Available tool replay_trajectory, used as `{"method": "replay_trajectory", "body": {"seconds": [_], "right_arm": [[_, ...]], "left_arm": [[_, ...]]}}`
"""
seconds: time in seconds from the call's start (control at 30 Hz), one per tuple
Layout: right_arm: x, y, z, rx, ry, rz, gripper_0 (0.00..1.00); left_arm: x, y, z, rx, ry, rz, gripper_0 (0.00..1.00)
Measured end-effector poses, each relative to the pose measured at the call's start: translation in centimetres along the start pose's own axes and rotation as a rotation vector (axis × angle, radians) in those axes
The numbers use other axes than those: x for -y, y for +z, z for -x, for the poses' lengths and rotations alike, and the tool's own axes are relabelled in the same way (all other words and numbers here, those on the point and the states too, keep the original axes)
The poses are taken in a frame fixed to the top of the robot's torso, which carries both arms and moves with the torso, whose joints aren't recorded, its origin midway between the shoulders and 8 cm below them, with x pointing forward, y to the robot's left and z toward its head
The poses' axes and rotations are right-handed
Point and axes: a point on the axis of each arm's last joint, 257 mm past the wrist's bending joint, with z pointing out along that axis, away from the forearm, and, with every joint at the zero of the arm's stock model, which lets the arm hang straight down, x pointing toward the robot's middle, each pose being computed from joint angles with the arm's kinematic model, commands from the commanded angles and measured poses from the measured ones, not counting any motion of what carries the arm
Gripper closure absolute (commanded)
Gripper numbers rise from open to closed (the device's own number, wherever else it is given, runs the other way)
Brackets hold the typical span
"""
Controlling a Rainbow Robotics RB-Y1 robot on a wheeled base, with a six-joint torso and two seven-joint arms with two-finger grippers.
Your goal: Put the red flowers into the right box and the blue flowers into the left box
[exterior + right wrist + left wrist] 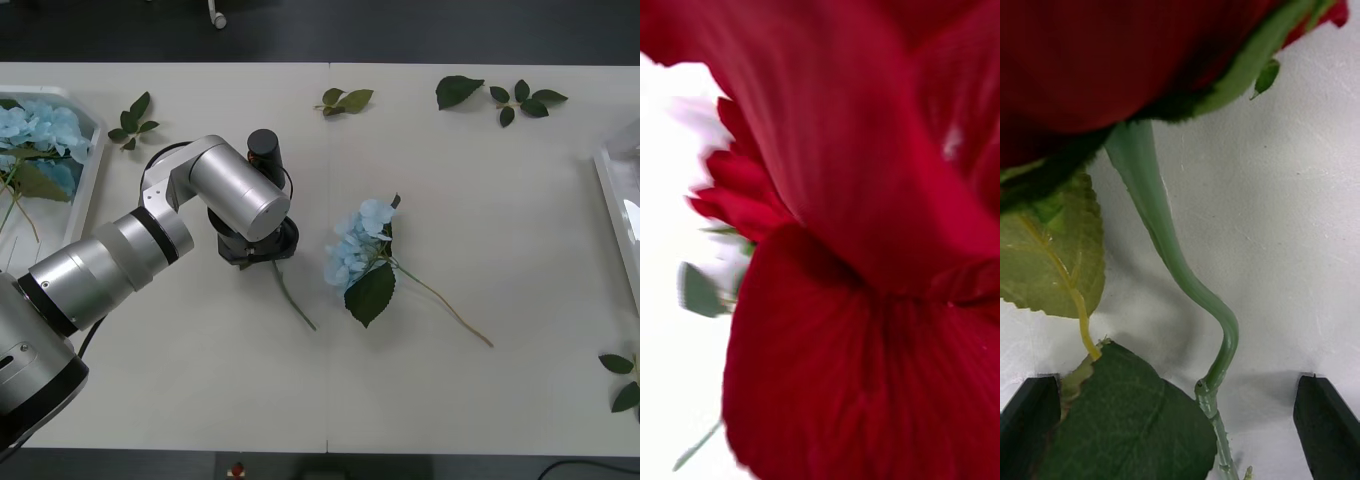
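The left hand [1180, 420] is hovering spread wide over a red rose [1112, 67] lying on the counter [480, 180], its black fingers [1030, 412] straddling the green stem [295, 297] without touching it. At about three o'clock from that arm, a blue flower [358, 245] is lying loose mid-counter, while more blue flowers are sitting in the left box [88, 170] at nine o'clock. The right wrist view is pressing close against red petals [865, 262], and I cannot tell the right hand's state.

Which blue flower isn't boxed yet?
The blue flower lying mid-table, right of the left end effector, stem trailing right. The other blue flowers already sit in the left box.
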Motion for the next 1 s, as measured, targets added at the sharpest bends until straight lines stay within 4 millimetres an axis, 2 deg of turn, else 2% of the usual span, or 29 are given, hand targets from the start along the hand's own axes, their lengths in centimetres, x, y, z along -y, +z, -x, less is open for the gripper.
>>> {"method": "replay_trajectory", "body": {"seconds": [0.07, 0.1, 0.13, 0.17, 0.2, 0.23, 0.27, 0.47, 0.57, 0.6, 0.63, 0.77, 0.9, 1.0], "right_arm": [[0.1, 0.9, -0.6, -0.011, 0.007, -0.018, 1.00], [0.1, 1.3, -0.9, -0.015, 0.011, -0.027, 1.00], [0.1, 1.8, -1.0, -0.016, 0.010, -0.036, 1.00], [0.0, 2.2, -1.0, -0.011, 0.007, -0.047, 1.00], [-0.1, 2.5, -0.9, -0.006, 0.004, -0.057, 1.00], [-0.3, 2.8, -0.7, 0.001, 0.003, -0.062, 1.00], [-0.5, 3.1, -0.5, 0.009, 0.004, -0.066, 1.00], [-1.2, 4.3, 0.0, 0.040, 0.013, -0.085, 1.00], [-0.8, 4.5, -0.7, 0.025, -0.004, -0.105, 0.83], [-0.7, 4.6, -0.9, 0.021, -0.002, -0.106, 0.73], [-0.6, 4.6, -1.1, 0.017, 0.001, -0.108, 0.57], [-0.2, 4.7, -2.0, 0.002, 0.012, -0.114, 0.29], [-0.2, 4.7, -2.2, -0.005, 0.019, -0.111, 0.16], [-1.1, 4.8, -2.5, -0.020, 0.040, -0.076, 0.10]], "left_arm": [[0.0, 0.0, 0.0, 0.000, 0.000, 0.000, 0.31], [0.0, 0.0, 0.0, 0.000, 0.001, 0.001, 0.47], [0.0, 0.0, 0.0, 0.001, 0.002, 0.000, 0.56], [0.1, 0.1, 0.1, 0.005, 0.004, -0.003, 0.74], [0.2, 0.1, 0.2, 0.011, 0.006, -0.007, 0.86], [0.3, 0.1, 0.2, 0.016, 0.010, -0.009, 0.96], [0.3, 0.2, 0.2, 0.020, 0.015, -0.007, 1.00], [0.3, 0.3, 0.2, 0.023, 0.024, 0.000, 1.00], [0.2, 0.3, 0.3, 0.027, 0.025, 0.002, 1.00], [0.2, 0.3, 0.4, 0.031, 0.027, 0.004, 1.00], [0.1, 0.2, 0.5, 0.037, 0.030, 0.006, 1.00], [0.7, -0.6, 1.3, 0.067, 0.047, -0.008, 1.00], [1.9, -3.4, 3.4, 0.121, 0.111, -0.074, 1.00], [2.3, -5.9, 4.5, 0.128, 0.209, -0.148, 1.00]]}}
